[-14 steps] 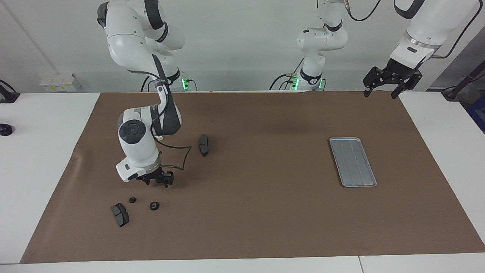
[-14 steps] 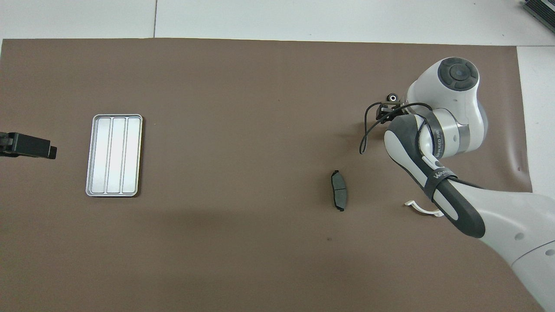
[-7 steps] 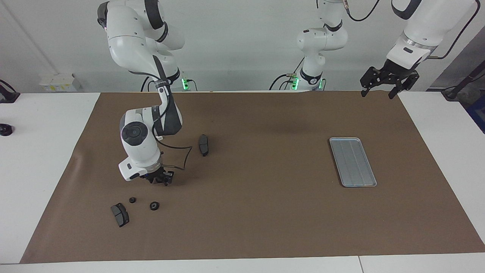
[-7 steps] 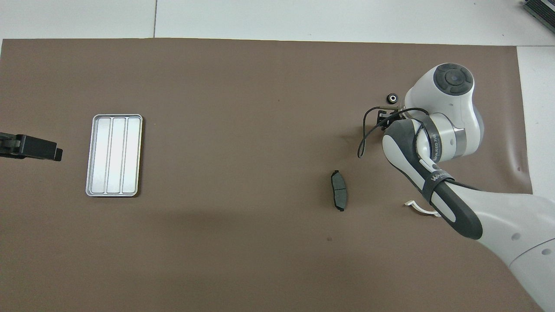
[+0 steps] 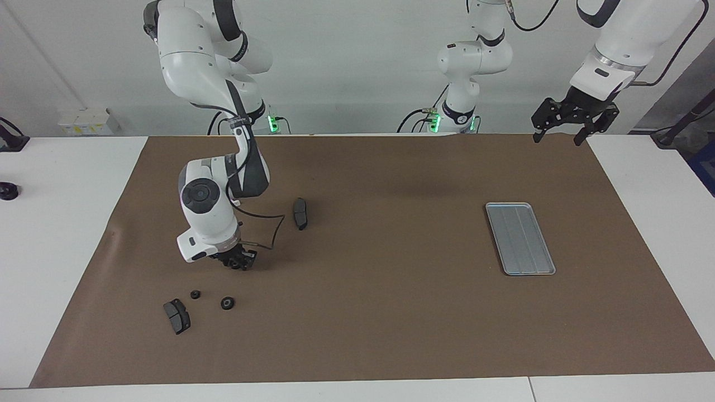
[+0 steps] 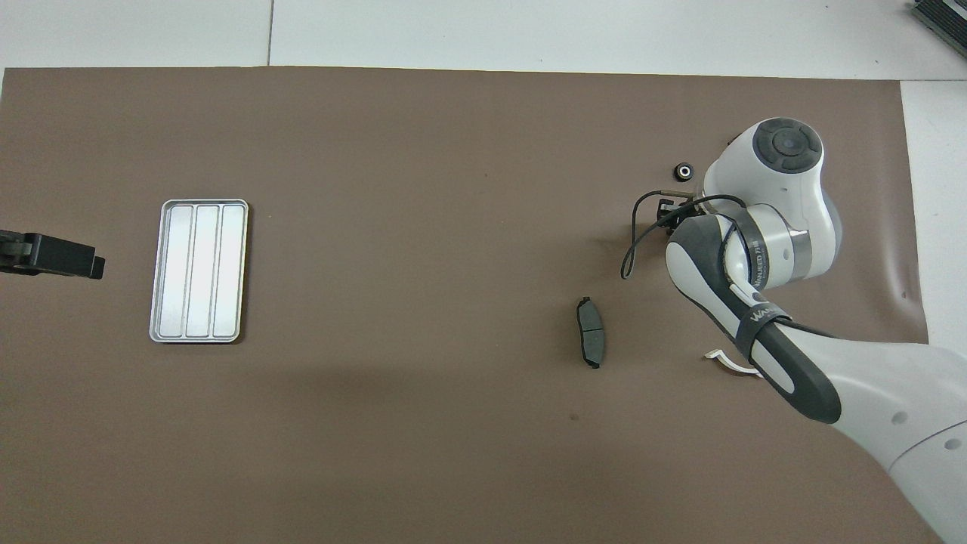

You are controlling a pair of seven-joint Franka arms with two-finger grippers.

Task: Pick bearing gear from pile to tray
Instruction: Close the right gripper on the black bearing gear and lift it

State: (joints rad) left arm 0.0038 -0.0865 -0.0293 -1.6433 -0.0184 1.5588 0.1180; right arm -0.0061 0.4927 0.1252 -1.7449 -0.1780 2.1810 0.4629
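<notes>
While I watch, right gripper (image 5: 239,262): low over the mat near two gears (image 5: 227,303), grip unclear (cannot tell)
Left gripper (image 5: 560,129): spread, waiting aloft
Tray (image 5: 520,238): well apart

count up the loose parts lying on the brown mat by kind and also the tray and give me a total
Black gears: 2
Brake pads: 2
White bracket: 1
Tray: 1
Total: 6

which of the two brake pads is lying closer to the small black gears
The brake pad farthest from the robots, right beside the two gears. The other brake pad lies alone, nearer the robots and toward the table's middle.
</notes>
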